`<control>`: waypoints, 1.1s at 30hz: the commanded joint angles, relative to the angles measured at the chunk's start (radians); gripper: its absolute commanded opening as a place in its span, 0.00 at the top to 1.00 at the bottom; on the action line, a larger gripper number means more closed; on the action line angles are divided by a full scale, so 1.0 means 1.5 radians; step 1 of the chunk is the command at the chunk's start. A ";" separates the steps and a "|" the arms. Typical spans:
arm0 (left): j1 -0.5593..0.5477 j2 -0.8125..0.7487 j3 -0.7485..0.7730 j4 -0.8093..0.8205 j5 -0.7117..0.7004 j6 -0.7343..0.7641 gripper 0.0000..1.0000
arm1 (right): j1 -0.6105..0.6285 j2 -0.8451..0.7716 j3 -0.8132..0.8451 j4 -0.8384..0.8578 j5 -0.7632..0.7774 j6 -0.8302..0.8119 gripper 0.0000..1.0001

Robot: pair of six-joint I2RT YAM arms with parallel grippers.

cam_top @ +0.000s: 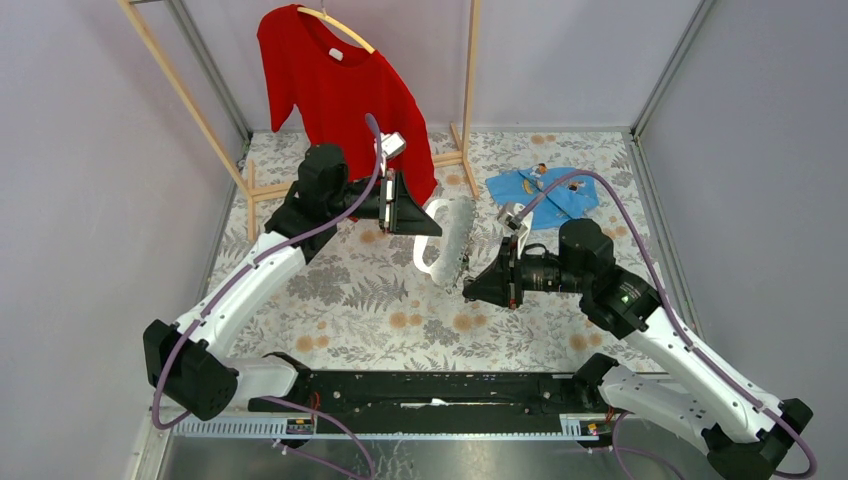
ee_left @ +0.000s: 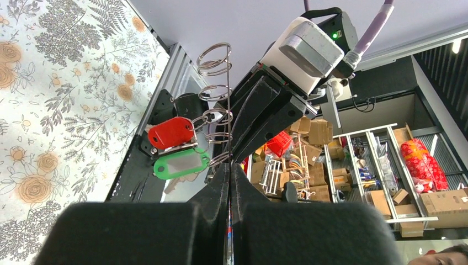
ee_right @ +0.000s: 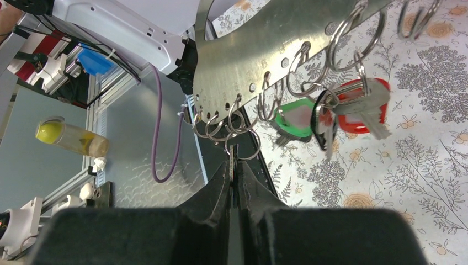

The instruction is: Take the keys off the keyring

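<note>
From the top camera I see the keyring held up off the tabletop near its middle, strung between the two arms. The left fingers are clenched on the band's left edge, near the middle of its length; on my left wrist feed they are pinched flat together on its thin edge. The right fingers are clenched at the band's 5 o'clock end, on its lower edge at one of the small wire rings hanging there.

On the right wrist feed the band shows as a flat metal strip with a row of holes, some carrying a ring. The green key, black key and red key hang bunched together at about 2 o'clock from the fingertips, all on their rings.

A blue cloth lies on the tabletop at 2 o'clock from the keyring, and a red shirt hangs at 11 o'clock.
</note>
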 commanded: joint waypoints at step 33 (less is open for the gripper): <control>-0.001 -0.035 0.008 -0.044 0.022 0.105 1.00 | 0.024 0.058 0.082 -0.053 0.017 -0.035 1.00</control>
